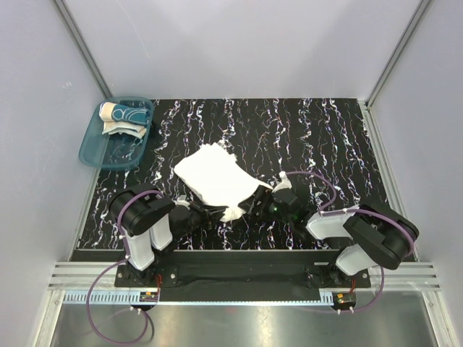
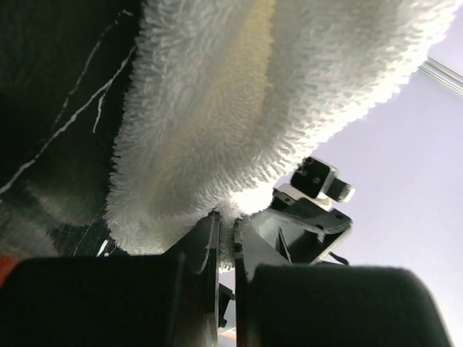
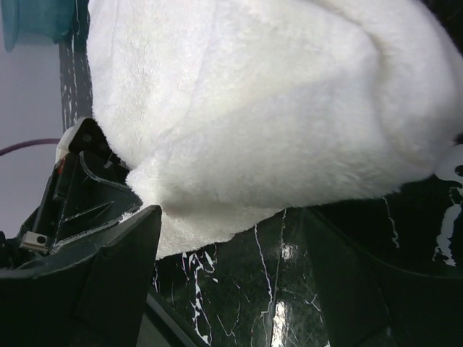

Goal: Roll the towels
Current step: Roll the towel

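Nearest the arm bases, the left gripper (image 2: 226,224) is pinched shut on the near edge of the white towel (image 2: 217,108). Its wrist view shows terry pile bunched between the closed fingertips, and the cloth rises away from them in a thick doubled fold. Just to that gripper's right, the right gripper (image 3: 239,289) has its jaws spread wide and holds nothing. The towel's hem lies just ahead of its fingertips, with bare marbled table (image 1: 325,144) showing between them. Beyond both tools the rest of the white towel (image 1: 217,177) lies spread as a flat, slightly skewed sheet, with only the corner by the grippers gathered up (no turn of a roll shows anywhere on it). By my reading the rolling of this towel has barely begun. One edge is gripped, the other hand is not yet on the cloth, and the whole length is left to wind. Far off, well ahead and to the left of the left gripper, the patterned towel (image 1: 121,116) sits in the teal tub (image 1: 94,148). Whether it is rolled I cannot tell, though it looks like a compact roll, so it is probably rolled already.
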Controlling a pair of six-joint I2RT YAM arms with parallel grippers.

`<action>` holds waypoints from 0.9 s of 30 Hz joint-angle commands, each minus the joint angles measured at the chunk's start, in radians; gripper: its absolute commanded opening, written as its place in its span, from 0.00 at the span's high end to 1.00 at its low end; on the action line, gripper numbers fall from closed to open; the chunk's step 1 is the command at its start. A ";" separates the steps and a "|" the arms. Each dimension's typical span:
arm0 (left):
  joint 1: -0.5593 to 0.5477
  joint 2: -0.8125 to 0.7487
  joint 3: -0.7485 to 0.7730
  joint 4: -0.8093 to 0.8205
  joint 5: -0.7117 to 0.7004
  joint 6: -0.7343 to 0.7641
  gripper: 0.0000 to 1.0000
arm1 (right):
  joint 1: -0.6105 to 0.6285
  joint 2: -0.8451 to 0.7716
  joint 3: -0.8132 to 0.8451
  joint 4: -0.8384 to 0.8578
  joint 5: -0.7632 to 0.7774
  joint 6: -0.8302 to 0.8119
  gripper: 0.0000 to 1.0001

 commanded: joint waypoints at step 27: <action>-0.029 -0.093 0.087 -0.209 0.276 0.133 0.66 | -0.047 -0.279 0.227 -0.730 0.200 -0.153 1.00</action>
